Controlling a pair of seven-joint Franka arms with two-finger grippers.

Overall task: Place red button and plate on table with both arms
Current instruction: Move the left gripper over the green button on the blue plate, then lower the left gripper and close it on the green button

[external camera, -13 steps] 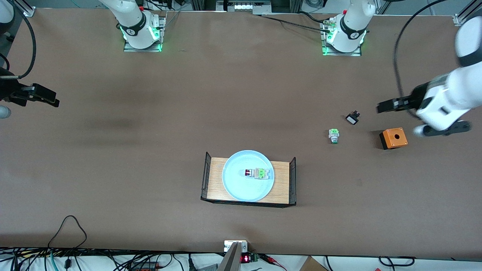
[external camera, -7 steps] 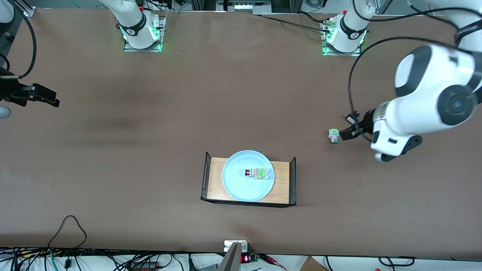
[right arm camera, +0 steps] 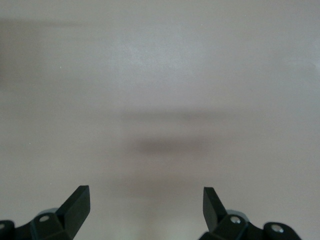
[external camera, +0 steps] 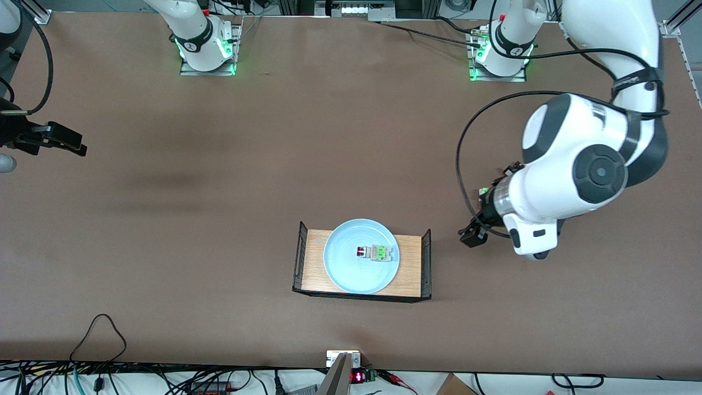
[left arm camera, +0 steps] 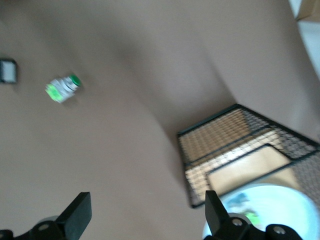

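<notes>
The light-blue plate (external camera: pixel 343 266) sits on the wooden tray (external camera: pixel 315 263). The red button (external camera: pixel 373 253) lies on its side in the middle of the plate. My left gripper (external camera: pixel 470 237) is open and empty over the table (external camera: pixel 219 219), just off the tray's end toward the left arm's end. In the left wrist view my left gripper (left arm camera: pixel 147 212) shows wide open, with the plate's rim (left arm camera: pixel 280 192) and the tray's black wire end (left arm camera: pixel 225 130) close by. My right gripper (external camera: pixel 74 147) waits at the right arm's end of the table; it shows open (right arm camera: pixel 146 205) over bare table.
A switch with a green tip (left arm camera: pixel 62 89) and a small black and white part (left arm camera: pixel 7 70) lie on the table toward the left arm's end; in the front view the left arm covers most of them. The tray has raised black wire ends (external camera: pixel 426 263).
My left arm has swung in from the left arm's end of the table toward the tray and now covers the orange box and the green-tipped switch. The right arm has not moved.
</notes>
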